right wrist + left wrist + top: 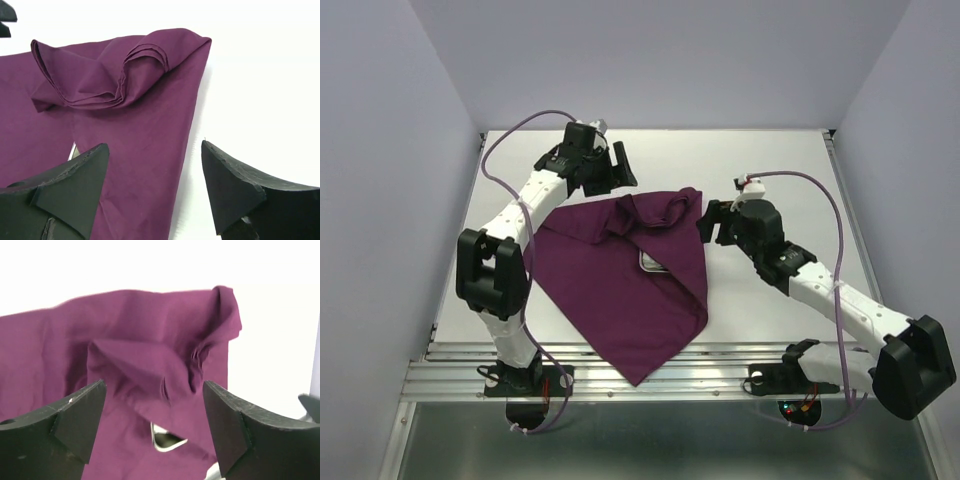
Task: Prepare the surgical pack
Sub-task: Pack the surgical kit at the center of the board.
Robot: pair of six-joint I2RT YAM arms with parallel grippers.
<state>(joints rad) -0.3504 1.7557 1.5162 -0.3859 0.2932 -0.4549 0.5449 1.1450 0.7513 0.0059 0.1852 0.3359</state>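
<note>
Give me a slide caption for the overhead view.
Left gripper and right gripper, both open, flank a purple cloth wrap folded over a steel tray, one corner showing.

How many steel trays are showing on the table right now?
1. A corner of the steel tray peeks from a gap in the folded purple wrap, near its middle. More could be hidden under the wrap.

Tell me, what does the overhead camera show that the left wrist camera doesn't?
Only overhead: the whole left arm and right arm, and the cloth's full outline, one corner pointing at the near edge. Only the wrist: the left hand up close, fingers spread, and fine creases in the bunched fold. Both: the cloth and a tray corner peeking out.
</note>
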